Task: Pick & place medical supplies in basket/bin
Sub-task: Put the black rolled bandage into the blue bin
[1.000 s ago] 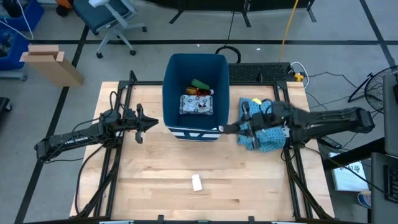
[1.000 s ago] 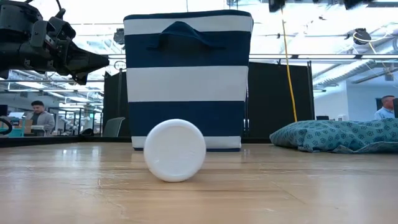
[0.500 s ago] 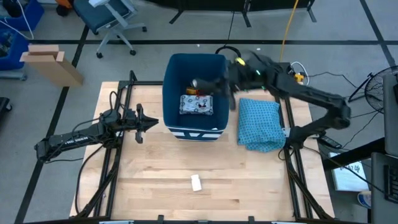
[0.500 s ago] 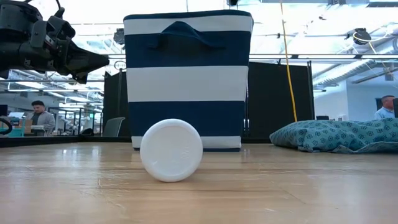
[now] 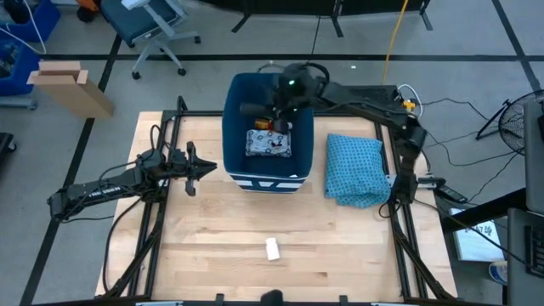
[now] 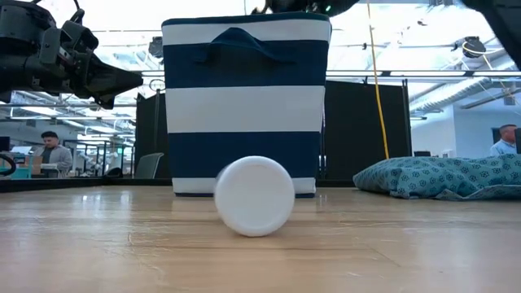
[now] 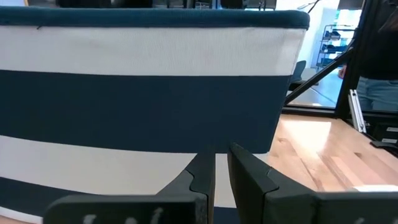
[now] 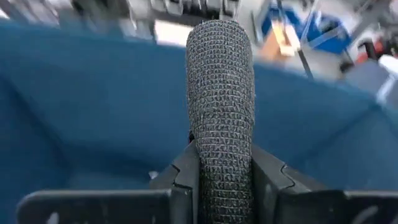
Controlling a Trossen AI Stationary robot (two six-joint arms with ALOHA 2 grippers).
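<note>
The deep dark-blue bin (image 5: 234,127) stands at the table's far middle, white-striped in the low view (image 6: 244,106) and the left wrist view (image 7: 149,93). Inside lie a flat white packet (image 5: 269,143) and red and green items (image 5: 274,124). My right gripper (image 5: 265,109) is above the bin's opening, shut on a black textured roll (image 8: 219,93). A white tube (image 5: 272,248) lies on its side near the table's front, its round end facing the low view (image 6: 254,195). My left gripper (image 5: 204,167) is left of the bin, slightly open and empty. My right gripper pinches the black roll between its two fingers (image 8: 267,180), by its two sides at the end nearest the wrist (image 8: 221,165). The roll lies along the fingers and sticks out past their tips. The fingers point toward the table's left. The roll is clear of the bin's contents.
A folded blue patterned cloth (image 5: 355,168) lies right of the bin, also in the low view (image 6: 440,177). Black frame rails (image 5: 161,221) run along the table's left and right sides. People (image 6: 50,150) show in the room behind.
My right gripper has moved from beside the blue cloth, swung toward the table's far edge, then gone left over the bin's opening. The white tube has rolled a little toward the table's right edge.
</note>
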